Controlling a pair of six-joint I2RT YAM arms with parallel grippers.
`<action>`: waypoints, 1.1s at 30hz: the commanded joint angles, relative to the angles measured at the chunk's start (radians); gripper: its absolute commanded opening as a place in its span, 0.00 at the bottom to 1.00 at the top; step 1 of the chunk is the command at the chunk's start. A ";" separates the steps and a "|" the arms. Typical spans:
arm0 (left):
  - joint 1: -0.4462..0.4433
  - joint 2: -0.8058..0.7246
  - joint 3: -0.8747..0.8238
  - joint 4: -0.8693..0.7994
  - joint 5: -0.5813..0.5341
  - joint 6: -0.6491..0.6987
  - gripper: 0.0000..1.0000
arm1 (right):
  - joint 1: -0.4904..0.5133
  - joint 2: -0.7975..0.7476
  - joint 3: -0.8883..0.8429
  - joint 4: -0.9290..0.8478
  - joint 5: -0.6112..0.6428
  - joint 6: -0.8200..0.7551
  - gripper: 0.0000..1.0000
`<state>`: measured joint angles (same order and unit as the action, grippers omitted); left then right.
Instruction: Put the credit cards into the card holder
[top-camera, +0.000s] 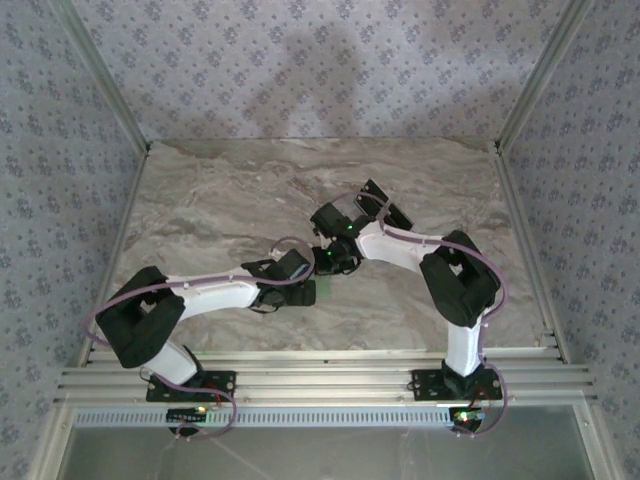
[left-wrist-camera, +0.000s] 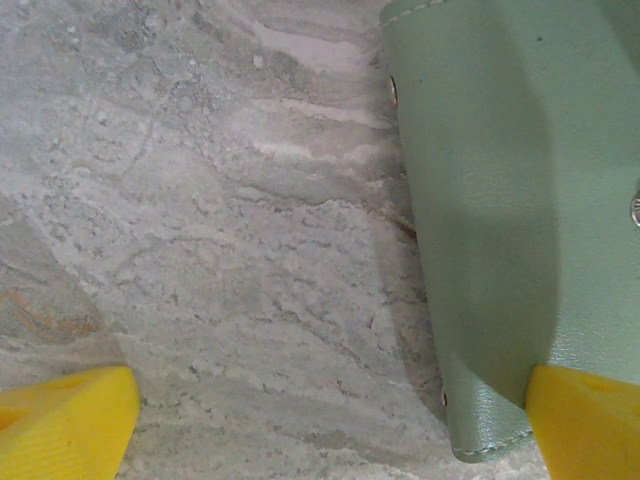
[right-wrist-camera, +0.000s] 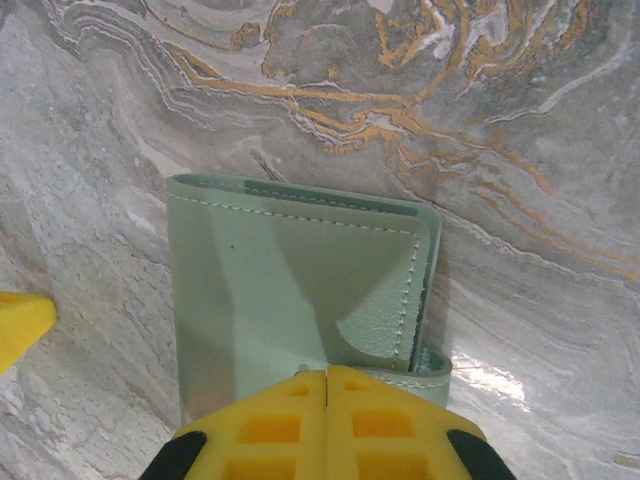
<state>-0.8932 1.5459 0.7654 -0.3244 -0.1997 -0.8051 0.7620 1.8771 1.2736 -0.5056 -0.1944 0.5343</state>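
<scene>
The pale green card holder (right-wrist-camera: 290, 290) lies flat and folded on the marble table (right-wrist-camera: 520, 120), with white stitching along its edges. My right gripper (right-wrist-camera: 327, 375) is shut, its yellow fingertips together right over the holder's near edge. My left gripper (left-wrist-camera: 330, 430) stands wide open low over the table. One of its yellow fingers (left-wrist-camera: 585, 420) overlaps a corner of the card holder (left-wrist-camera: 500, 200), and the other is on bare marble. From above, both grippers meet at the card holder (top-camera: 326, 293) in the table's middle. The credit cards are out of view.
A yellow fingertip (right-wrist-camera: 20, 320) of the left gripper shows left of the holder in the right wrist view. Metal frame rails (top-camera: 320, 375) run along the near edge, and patterned walls (top-camera: 320, 60) enclose the table. Bare marble stretches behind and beside the arms.
</scene>
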 joint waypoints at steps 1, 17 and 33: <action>-0.006 0.041 -0.035 0.009 0.021 -0.010 0.99 | 0.010 0.028 0.038 -0.015 0.016 0.004 0.00; -0.006 0.034 -0.035 0.008 0.020 -0.004 0.99 | 0.020 0.075 0.039 -0.017 0.043 -0.005 0.00; -0.006 0.042 -0.031 0.005 0.020 -0.005 0.99 | 0.019 -0.008 0.041 -0.044 0.084 -0.017 0.00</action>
<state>-0.8951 1.5459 0.7639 -0.3210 -0.2039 -0.8051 0.7776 1.8973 1.3014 -0.5098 -0.1375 0.5304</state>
